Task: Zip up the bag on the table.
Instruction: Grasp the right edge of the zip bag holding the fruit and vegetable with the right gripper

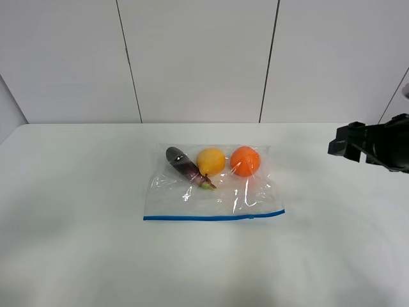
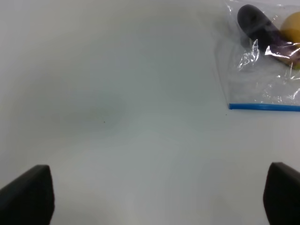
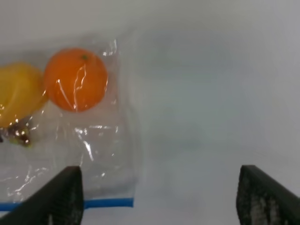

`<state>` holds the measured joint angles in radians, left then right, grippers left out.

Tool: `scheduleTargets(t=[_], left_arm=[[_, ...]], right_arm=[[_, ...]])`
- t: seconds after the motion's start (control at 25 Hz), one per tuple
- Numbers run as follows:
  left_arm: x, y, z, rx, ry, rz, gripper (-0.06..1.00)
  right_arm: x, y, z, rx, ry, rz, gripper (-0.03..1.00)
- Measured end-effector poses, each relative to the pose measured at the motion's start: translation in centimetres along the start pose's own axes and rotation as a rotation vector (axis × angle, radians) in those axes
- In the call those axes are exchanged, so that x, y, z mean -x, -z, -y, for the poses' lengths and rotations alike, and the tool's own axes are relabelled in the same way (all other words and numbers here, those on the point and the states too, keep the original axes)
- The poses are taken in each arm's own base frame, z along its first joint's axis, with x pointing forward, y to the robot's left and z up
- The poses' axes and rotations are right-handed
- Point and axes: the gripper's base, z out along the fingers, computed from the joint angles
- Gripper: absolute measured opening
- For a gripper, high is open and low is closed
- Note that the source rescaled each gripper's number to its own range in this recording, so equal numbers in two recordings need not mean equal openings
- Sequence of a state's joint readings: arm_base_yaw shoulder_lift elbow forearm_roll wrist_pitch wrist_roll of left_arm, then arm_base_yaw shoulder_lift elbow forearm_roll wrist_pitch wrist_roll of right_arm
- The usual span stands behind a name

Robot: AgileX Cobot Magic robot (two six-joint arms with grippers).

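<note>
Exterior high: bag point(image 1: 214, 198) apart from R tool point(image 1: 342, 146)

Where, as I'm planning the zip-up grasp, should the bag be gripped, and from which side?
Likely best: pinch the blue zip strip at an end corner, coming from the bag's edge nearest the high camera. That edge lies flat and free on the table, while the eggplant, yellow fruit and orange bulge along the far side.
</note>
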<state>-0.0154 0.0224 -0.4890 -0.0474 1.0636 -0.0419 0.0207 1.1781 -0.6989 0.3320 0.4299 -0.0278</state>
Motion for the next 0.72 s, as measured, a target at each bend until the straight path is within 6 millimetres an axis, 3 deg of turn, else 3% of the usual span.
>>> scheduleTargets(t=[0.72], left_arm=[[0.0,0.0,0.0,0.000,0.000,0.000,1.00]], right_arm=[[-3.3,-9.0,1.0,0.021,-0.207,-0.329,0.86]])
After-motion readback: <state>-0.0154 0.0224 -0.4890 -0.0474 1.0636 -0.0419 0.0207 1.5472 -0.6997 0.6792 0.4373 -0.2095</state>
